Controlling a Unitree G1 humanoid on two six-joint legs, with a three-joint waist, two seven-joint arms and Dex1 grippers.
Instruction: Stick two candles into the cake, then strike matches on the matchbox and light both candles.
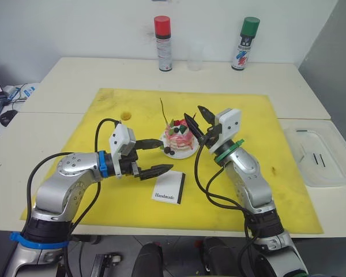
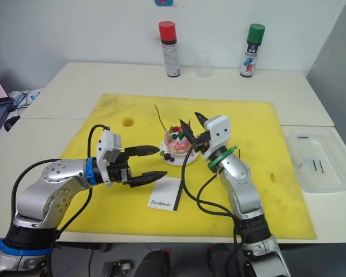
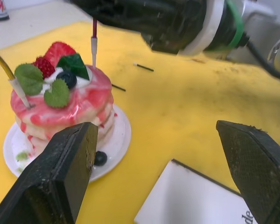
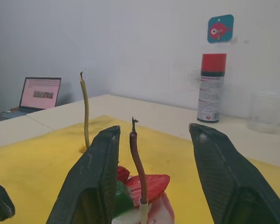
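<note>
Standing in the cake, both candles look thin and brittle; matches lie just beyond it. Left gripper and right gripper gape empty.

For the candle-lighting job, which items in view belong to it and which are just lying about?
Job items:
- cake on its white plate
- yellowish candle and reddish candle, both stuck in the cake
- matchbox
- matches on the yellow mat

Lying about:
- red-capped spray can
- green-capped spray can
- clear cup
- clear tray
- laptop
</note>
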